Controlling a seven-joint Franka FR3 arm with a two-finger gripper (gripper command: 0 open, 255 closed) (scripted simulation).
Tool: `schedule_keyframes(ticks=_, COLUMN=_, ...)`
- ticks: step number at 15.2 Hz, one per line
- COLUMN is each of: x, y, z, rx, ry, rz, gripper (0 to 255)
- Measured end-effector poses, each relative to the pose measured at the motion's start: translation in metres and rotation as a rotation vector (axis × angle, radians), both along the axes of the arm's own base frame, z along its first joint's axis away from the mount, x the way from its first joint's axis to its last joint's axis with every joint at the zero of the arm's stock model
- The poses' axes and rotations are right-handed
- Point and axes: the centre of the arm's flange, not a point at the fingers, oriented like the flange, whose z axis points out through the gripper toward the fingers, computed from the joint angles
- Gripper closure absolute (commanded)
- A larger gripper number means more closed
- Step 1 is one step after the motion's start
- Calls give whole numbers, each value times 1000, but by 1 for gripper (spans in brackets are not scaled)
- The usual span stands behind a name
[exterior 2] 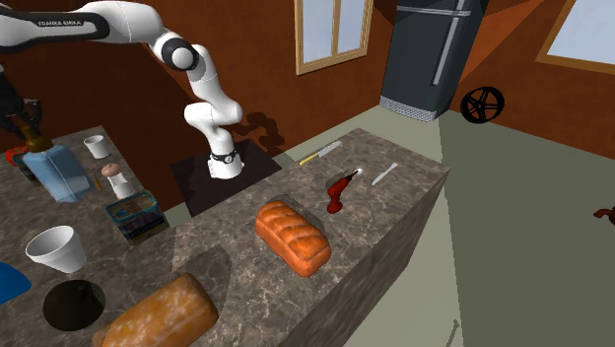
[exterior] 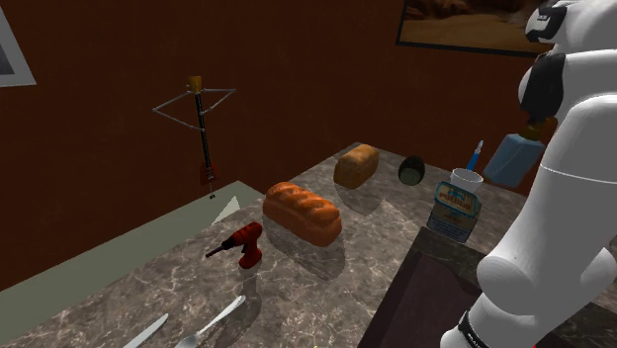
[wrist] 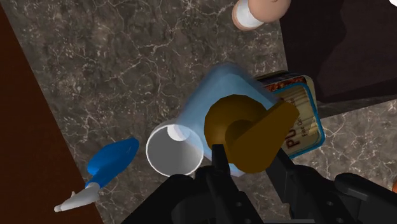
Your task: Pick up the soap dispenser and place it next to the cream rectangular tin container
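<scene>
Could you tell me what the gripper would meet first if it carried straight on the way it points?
The brown pump head of the pale blue soap dispenser: it sits directly ahead of the gripper, seemingly right at its tip, though whether they touch is unclear.

Tin container (wrist: 304, 114), label half hidden behind the soap dispenser (wrist: 216, 95)

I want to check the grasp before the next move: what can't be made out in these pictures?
- Shoulder view: the arm hides the soap dispenser on the shoulder view's right side.
- Wrist view: the dispenser's brown pump covers part of the rectangular tin, so its label cannot be read whole.
- Wrist view: a pale round thing is cut off by the picture's edge, so I cannot tell what it is.
</scene>
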Motion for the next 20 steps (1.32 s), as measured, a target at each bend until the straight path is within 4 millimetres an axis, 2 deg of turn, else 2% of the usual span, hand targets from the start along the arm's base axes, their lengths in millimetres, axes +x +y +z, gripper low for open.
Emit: schedule_keyframes(ticks=20, x=-1, y=1, z=-105, rx=0, ry=0, rz=1, gripper=255)
